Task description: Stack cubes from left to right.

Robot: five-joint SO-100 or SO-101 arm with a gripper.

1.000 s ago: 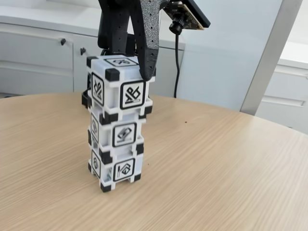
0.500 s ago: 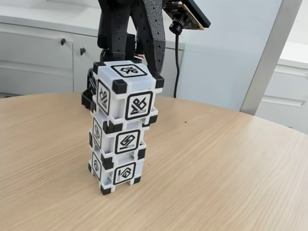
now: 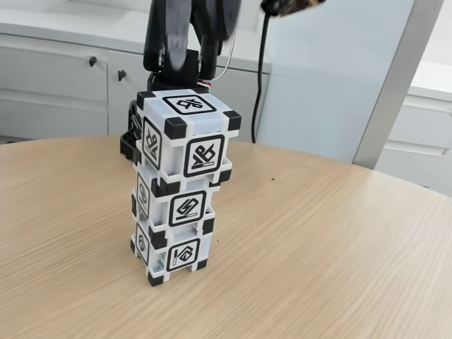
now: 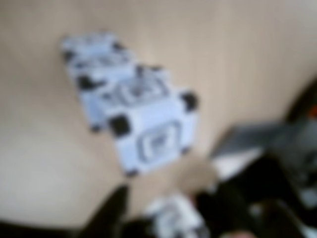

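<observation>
Black arm (image 3: 176,42) rises out the top of the fixed view; claw (image 4: 163,213) blurred, state unreadable.

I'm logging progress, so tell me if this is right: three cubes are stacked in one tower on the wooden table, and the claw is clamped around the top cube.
Not quite. Three cubes do stand in one tower on the wooden table, but the claw is not clamped around the top cube. The fixed view shows the arm raised above and behind that cube, with its sides bare.
</observation>
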